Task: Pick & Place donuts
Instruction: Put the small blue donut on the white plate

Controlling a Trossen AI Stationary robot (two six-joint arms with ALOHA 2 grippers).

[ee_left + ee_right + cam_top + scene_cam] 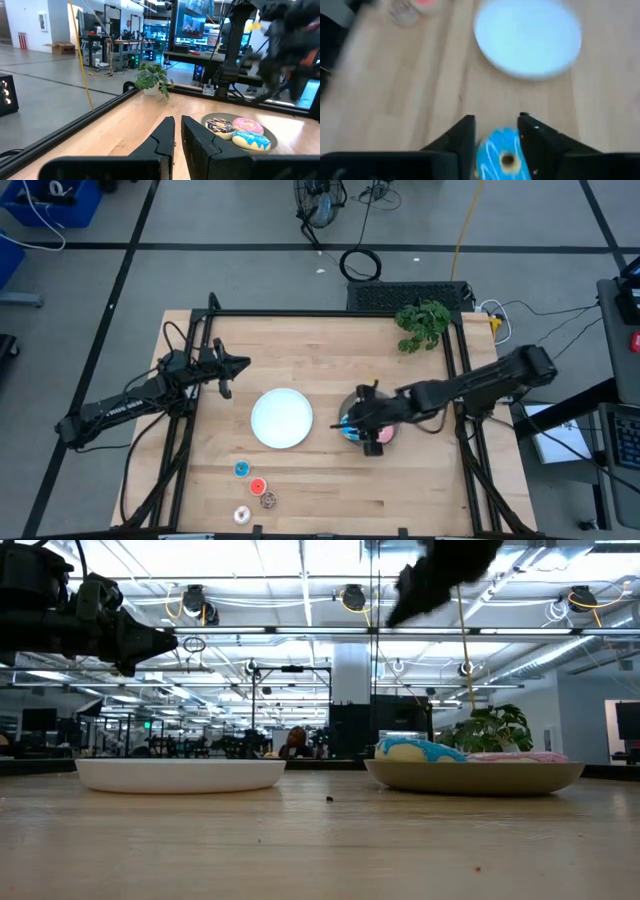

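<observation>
The grey plate [385, 415] holds three larger donuts: white-drizzled blue, pink [247, 125] and brown drizzled [220, 126]. My right gripper [497, 132] is open and hangs well above the plate [475, 777]. Its fingers are above the blue donut [502, 156] without touching it. The blue donut [415, 750] lies on the plate. The white plate [281, 418] is empty. Four tiny donuts lie near the front edge: blue [241, 469], red [257, 486], brown [268, 500] and white [241, 515]. My left gripper [235, 365] is shut and empty, raised over the table's left side.
A green potted plant [423, 323] stands at the far right corner. A black frame rail [330, 313] runs along the table's far edge and sides. Bare wood lies between the two plates and in front of them.
</observation>
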